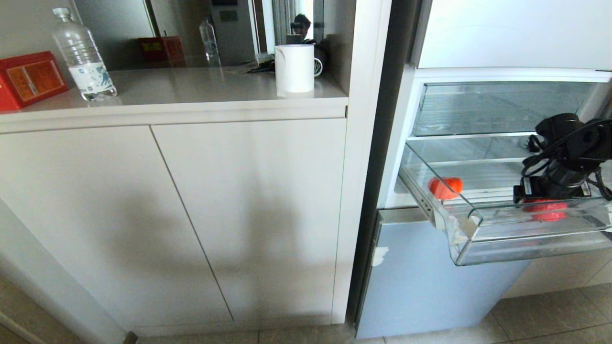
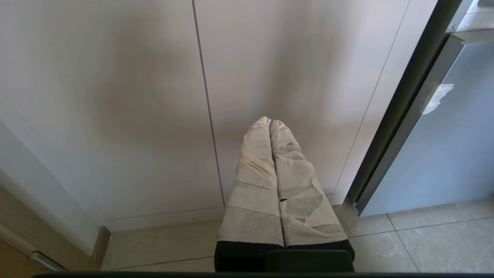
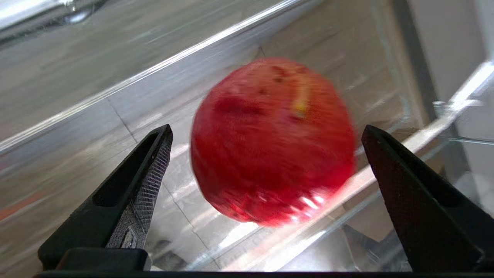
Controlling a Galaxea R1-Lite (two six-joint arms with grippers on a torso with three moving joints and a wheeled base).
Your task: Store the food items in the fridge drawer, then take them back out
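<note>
Fridge drawer (image 1: 507,239) stands pulled out at the right of the head view, below a glass shelf. 2 food items lie on its ribbed floor: 1 red-orange piece (image 1: 445,187) near the drawer's left wall, and a second red piece (image 1: 545,209) toward the right, close behind the front lip.

Right gripper (image 3: 266,170) hangs inside the drawer directly over that second piece (image 3: 272,141). Its fingers (image 3: 144,173) stand fully spread, 1 on each side of the fruit, with a visible gap on both sides; nothing is held and no contact shows. The fruit appears blurred in the right wrist view, so whether it is rolling cannot be told.

Judged step: a pick about to begin. For a sound grasp, the fingers should close evenly across the widest part of the round body, low enough that the glossy skin does not squirt upward, and clear of the front lip.

Left gripper (image 2: 270,125) is parked low before the cupboard doors (image 2: 270,77), its tape-wrapped fingers pressed together and empty.
</note>
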